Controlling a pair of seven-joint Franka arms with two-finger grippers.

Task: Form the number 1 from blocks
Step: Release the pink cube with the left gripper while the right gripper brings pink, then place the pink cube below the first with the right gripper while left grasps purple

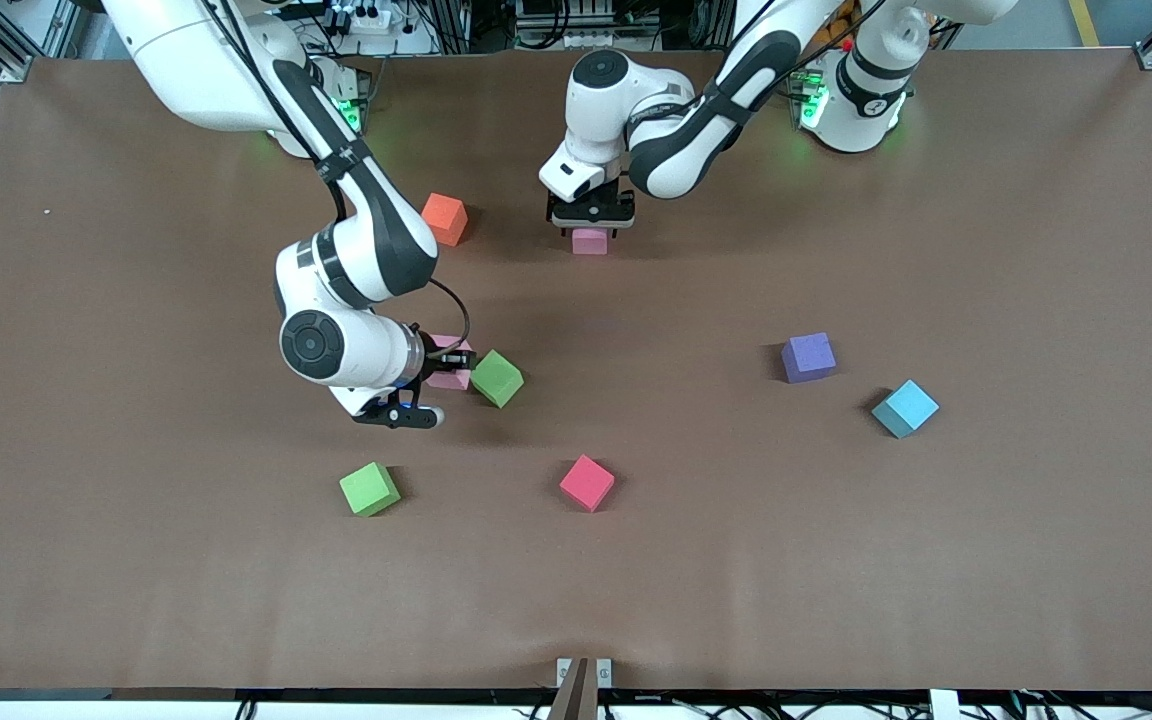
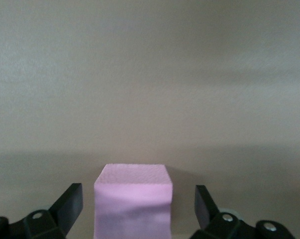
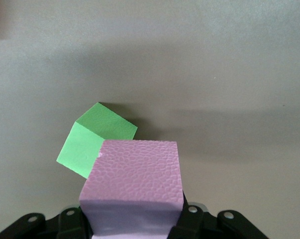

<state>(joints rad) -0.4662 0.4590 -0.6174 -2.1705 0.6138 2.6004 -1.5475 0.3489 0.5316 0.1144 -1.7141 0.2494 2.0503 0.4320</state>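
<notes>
Brown matte sheeting point(image 1: 136, 560) covers the whole table, with eight small foam cubes scattered on or above it. Toward the right arm's end lie a green foam cube point(image 1: 369, 488) close to the front camera and an orange foam cube point(image 1: 445, 219) much farther up. Between them the right gripper point(image 1: 448, 362) is clamped on a light pink foam cube point(image 3: 135, 186), which is held in the air, well above a second green foam cube point(image 1: 497, 378). If that pink cube is carried or set down carelessly, it could nudge this green neighbour and skew it. A red-pink foam cube point(image 1: 587, 483) lies near mid-table. Farther up, the left gripper point(image 2: 139, 201) straddles another light pink foam cube point(image 2: 133, 199) resting on the sheet, fingers point(image 2: 70, 201) spread clear of its sides; lifting off at a slant could drag a finger against it and turn it. A purple foam cube point(image 1: 808, 357) and a light blue foam cube point(image 1: 905, 408) lie toward the left arm's end, well apart from the rest.
</notes>
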